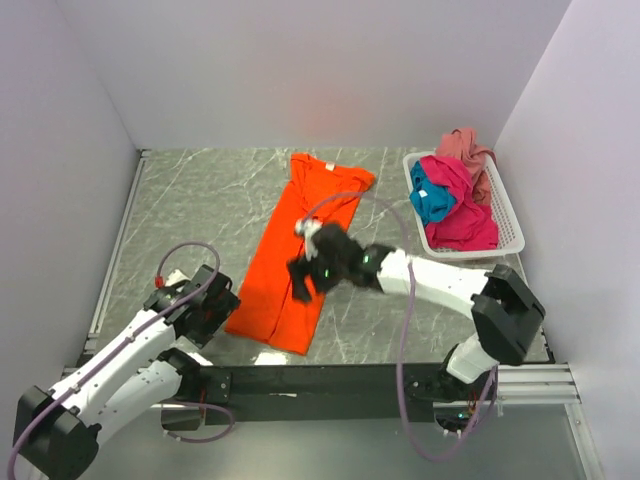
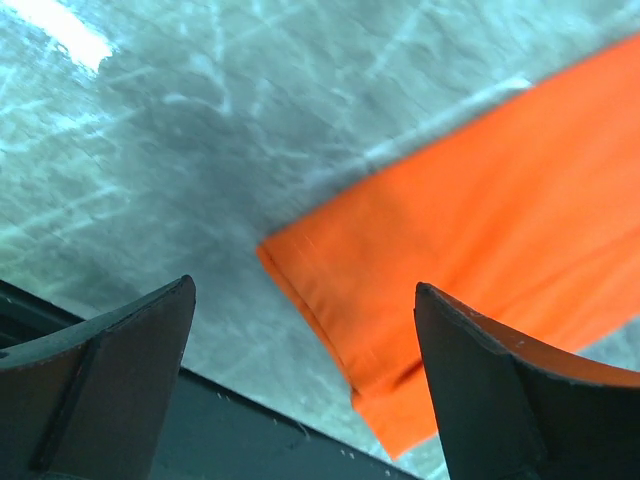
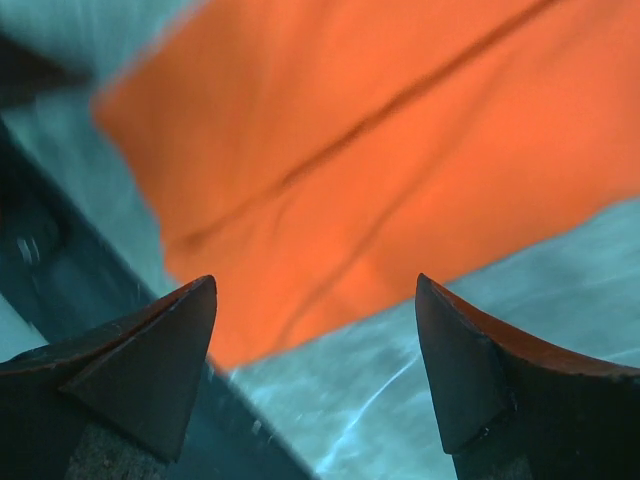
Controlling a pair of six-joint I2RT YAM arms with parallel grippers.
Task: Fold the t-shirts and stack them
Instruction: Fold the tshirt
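Note:
The orange t-shirt (image 1: 296, 248) lies folded lengthwise in a long strip on the grey marble table, collar end far, hem end near. It also shows in the left wrist view (image 2: 470, 210) and the right wrist view (image 3: 350, 150). My left gripper (image 1: 222, 302) is open and empty, low at the strip's near left corner. My right gripper (image 1: 303, 280) is open and empty, above the strip's near right part. The magenta t-shirt (image 1: 458, 200), the teal t-shirt (image 1: 432, 200) and the dusty rose t-shirt (image 1: 466, 148) lie bunched in the white basket (image 1: 508, 212).
The basket stands at the far right of the table by the right wall. A black rail (image 1: 300, 382) runs along the table's near edge. White walls close in the left, back and right.

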